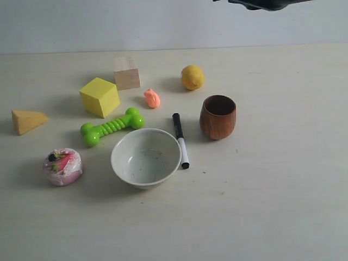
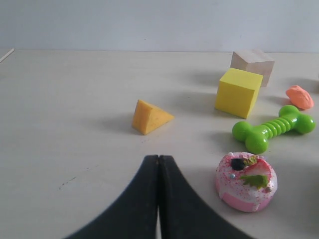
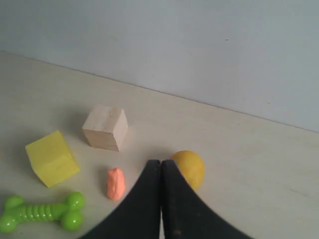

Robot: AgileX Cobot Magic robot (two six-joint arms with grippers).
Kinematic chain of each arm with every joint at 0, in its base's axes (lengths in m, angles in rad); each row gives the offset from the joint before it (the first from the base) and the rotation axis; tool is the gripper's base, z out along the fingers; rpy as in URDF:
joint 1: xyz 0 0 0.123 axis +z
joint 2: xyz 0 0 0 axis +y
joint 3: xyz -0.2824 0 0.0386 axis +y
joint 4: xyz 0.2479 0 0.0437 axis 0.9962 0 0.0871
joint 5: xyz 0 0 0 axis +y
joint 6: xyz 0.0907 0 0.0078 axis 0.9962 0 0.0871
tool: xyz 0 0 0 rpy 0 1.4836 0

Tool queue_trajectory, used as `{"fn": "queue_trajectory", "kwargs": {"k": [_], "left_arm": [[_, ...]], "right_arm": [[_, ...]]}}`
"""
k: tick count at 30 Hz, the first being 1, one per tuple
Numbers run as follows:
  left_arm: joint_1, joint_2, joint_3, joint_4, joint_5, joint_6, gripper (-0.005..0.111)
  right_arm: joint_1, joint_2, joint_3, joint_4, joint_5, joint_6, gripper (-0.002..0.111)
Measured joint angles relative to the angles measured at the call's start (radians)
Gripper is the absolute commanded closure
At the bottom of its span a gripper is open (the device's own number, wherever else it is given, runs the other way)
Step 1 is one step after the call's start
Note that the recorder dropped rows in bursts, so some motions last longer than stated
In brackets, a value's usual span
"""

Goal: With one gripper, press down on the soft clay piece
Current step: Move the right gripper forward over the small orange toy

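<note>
The soft clay piece (image 1: 153, 98) is a small salmon-orange lump lying on the table between the wooden block and the green bone; it also shows as the clay (image 3: 115, 183) and the clay (image 2: 299, 96). My right gripper (image 3: 160, 162) is shut with nothing in it, held high above the table, its tips between the clay and the lemon (image 3: 189, 168) in its own view. Only a dark bit of that arm (image 1: 266, 4) shows at the exterior view's top edge. My left gripper (image 2: 158, 158) is shut and empty, held well above the table, far from the clay.
Around the clay stand a wooden block (image 1: 126, 72), a yellow cube (image 1: 100, 96), a green toy bone (image 1: 112, 126) and a lemon (image 1: 192, 76). Nearer are a white bowl (image 1: 145, 157), a black-white marker (image 1: 180, 140), a brown wooden cup (image 1: 218, 116), an orange wedge (image 1: 28, 120) and a pink-white lump (image 1: 63, 166).
</note>
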Motion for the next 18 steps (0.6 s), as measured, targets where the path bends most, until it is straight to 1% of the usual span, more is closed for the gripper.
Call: {"fn": "queue_trajectory", "kwargs": {"k": [5,9,14,18], "left_arm": [[0.000,0.000,0.000,0.000,0.000,0.000,0.107],[0.000,0.000,0.000,0.000,0.000,0.000,0.107],[0.000,0.000,0.000,0.000,0.000,0.000,0.107],[0.000,0.000,0.000,0.000,0.000,0.000,0.107]], "right_arm": [[0.052,0.121,-0.132,-0.020,0.093,0.004,0.108],[0.079,0.244,-0.222,-0.116,0.145,0.128,0.108],[0.122,0.373,-0.323,-0.311,0.193,0.305,0.108],[0.149,0.461,-0.402,-0.405,0.242,0.394,0.108]]}}
